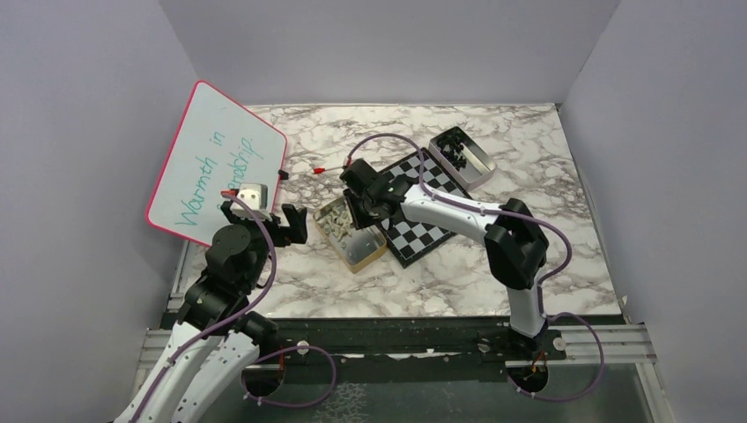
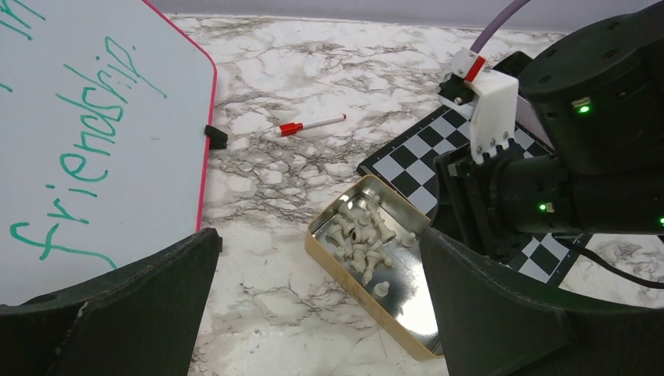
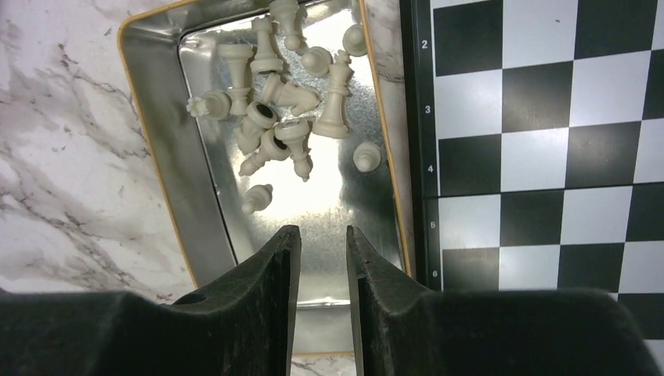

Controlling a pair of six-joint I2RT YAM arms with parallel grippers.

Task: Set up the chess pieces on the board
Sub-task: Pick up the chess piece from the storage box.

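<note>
The chequered board [image 1: 432, 207] lies at the table's middle with no pieces on the squares that show; it also shows in the left wrist view [image 2: 423, 153] and the right wrist view [image 3: 540, 133]. Several pale chess pieces [image 3: 282, 117] lie heaped in a gold-rimmed tin [image 3: 156, 157] against the board's left edge [image 1: 366, 257]. My right gripper [image 3: 323, 235] hovers over this tin's bare near end, jaws narrowly open and empty. My left gripper [image 2: 317, 258] is wide open and empty, left of the tin [image 2: 344, 274]. Black pieces [image 1: 456, 152] sit in a second tin.
A pink-framed whiteboard [image 1: 216, 167] with green writing leans at the left. A red-capped marker [image 1: 328, 166] lies on the marble behind the gold tin. The second tin's rim [image 1: 480, 172] touches the board's far right corner. Grey walls enclose the table.
</note>
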